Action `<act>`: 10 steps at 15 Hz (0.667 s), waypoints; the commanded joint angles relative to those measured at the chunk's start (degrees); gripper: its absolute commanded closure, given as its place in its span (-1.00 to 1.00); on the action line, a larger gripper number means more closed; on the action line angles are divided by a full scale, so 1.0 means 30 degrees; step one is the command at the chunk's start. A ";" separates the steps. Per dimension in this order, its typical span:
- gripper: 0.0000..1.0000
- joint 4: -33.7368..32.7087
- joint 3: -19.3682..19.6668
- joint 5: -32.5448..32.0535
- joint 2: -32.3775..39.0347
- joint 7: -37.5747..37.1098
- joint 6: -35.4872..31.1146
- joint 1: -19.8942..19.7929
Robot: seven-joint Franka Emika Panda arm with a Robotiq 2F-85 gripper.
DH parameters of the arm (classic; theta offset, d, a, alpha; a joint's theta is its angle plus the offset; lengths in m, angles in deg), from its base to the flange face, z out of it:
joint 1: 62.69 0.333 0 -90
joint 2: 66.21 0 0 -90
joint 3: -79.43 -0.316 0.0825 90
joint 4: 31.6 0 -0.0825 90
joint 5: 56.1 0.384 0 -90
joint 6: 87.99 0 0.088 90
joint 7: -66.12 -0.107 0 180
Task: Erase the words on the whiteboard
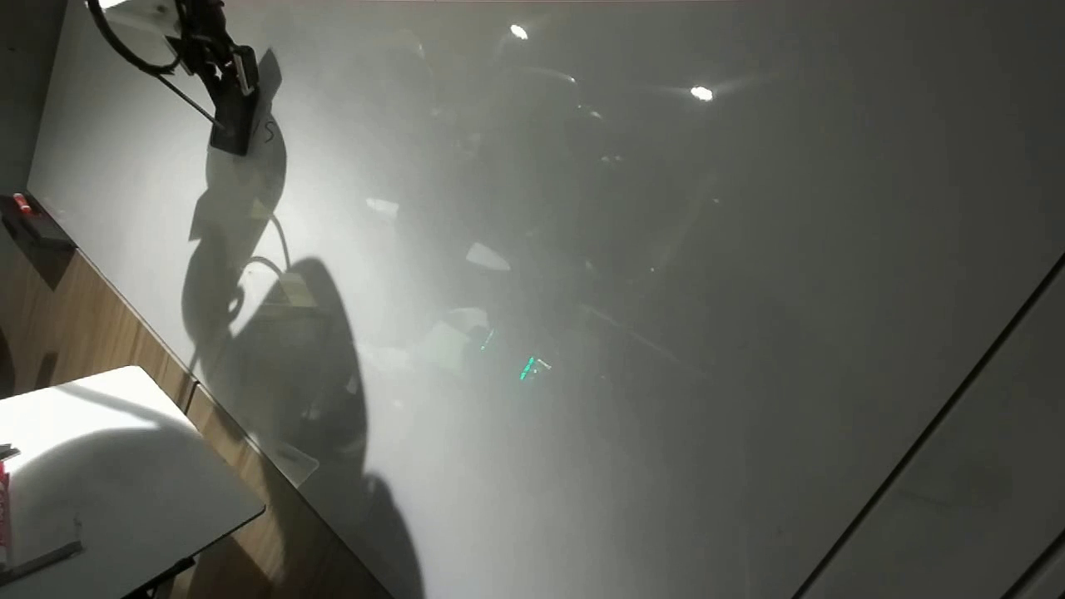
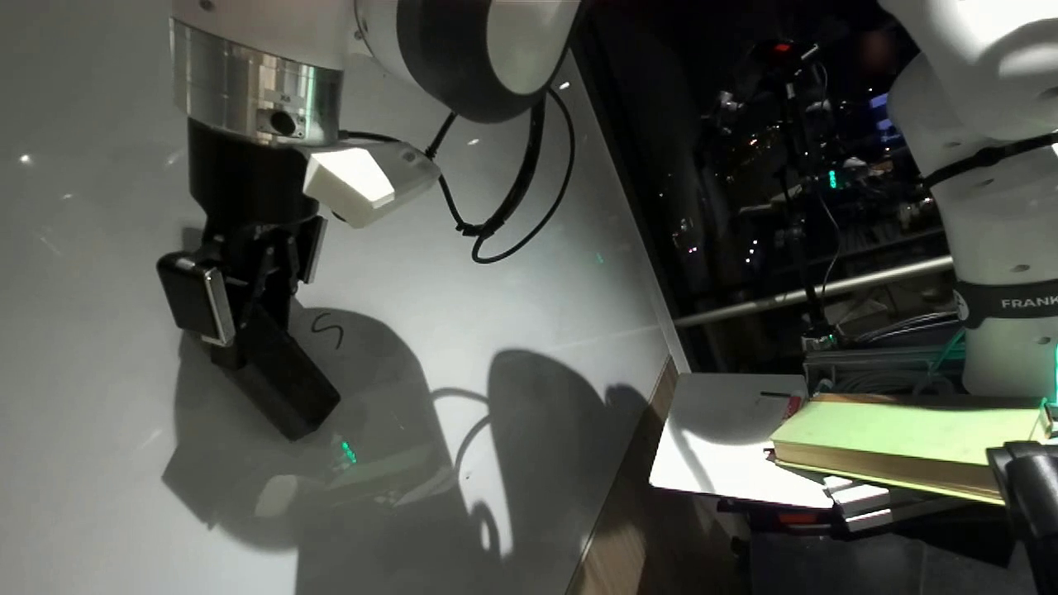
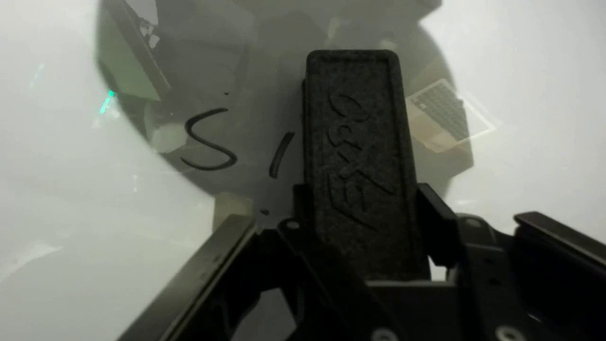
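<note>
Nearest the camera, across the bottom of the wrist view, one black gripper [image 3: 365, 213] with two fingers [image 3: 438, 227], both jaws clamped on the sides of one dark eraser [image 3: 357, 142] with lettering on its back. Just left of it, around the centre of the frame, the words [image 3: 233, 157], or their visible part: one curved S [image 3: 211, 146], one slanting stroke [image 3: 281, 155], at least two small specks [image 3: 264, 211]. Cannot see beneath the eraser; cannot tell whether touching the whiteboard [image 1: 707, 274]. In both exterior views, the S beside the eraser, inside a dark shadow [image 1: 308, 358].

In the way at the upper left of an exterior view, one white arm [image 2: 273, 33] with a looping black cable [image 2: 531, 157]; hides part of the whiteboard. At the right, one white column [image 2: 1008, 215] lettered "FRANK" and one thick yellow-green block [image 2: 901, 430]; in both exterior views, one small white table [image 1: 166, 466]. At the left edge of an exterior view, one dark box [image 1: 46, 229] with a red thing [image 1: 22, 204] on it.

Glossy, grey-white surface, with two bright reflections [image 1: 701, 93] along the top of an exterior view, green glints [image 1: 527, 368] near the centre, a dark seam [image 1: 932, 426] at the lower right. Wood panelling [image 1: 100, 320] at the lower left. Dark background [image 2: 744, 165] with small lights and a pale rail [image 2: 893, 275] at the upper right of an exterior view.
</note>
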 commanded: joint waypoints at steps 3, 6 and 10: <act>0.40 -0.0549 0.3575 -0.0745 0.0652 0.0147 0.0015 0.2567; 0.40 0.0087 0.4560 -0.0617 0.0211 0.0380 -0.0329 0.2781; 0.40 0.1575 0.5520 -0.0450 -0.0823 0.0724 -0.0926 0.2323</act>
